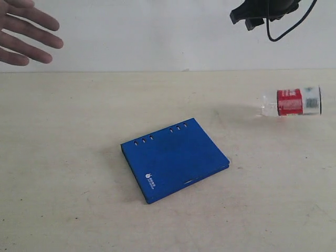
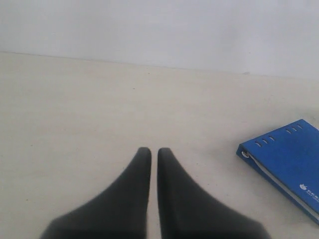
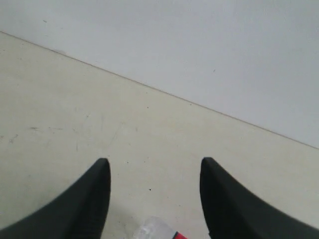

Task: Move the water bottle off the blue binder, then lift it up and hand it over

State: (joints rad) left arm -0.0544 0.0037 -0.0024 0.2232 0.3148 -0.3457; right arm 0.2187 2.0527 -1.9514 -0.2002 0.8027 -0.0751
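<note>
Off the blue binder (image 1: 175, 159), the water bottle (image 1: 292, 102) lies sideways. Our right gripper (image 3: 154, 162) gapes, our left gripper (image 2: 150, 149) is pinched together. We judge lifting and handover remain.

The blurred water bottle (image 1: 293, 101) seems to lie sideways; blue binder (image 1: 176, 157) flat, well apart.

your left hand (image 2: 149, 152) shows two matte black fingers (image 2: 124, 199), broad at the base and curving in to narrow rounded tips. your right hand (image 3: 154, 164) has the same plain black fingers (image 3: 84, 204). in the exterior view your right arm (image 1: 260, 13) is dark and blocky, with a thin black cable (image 1: 268, 29) looping under it.
</note>
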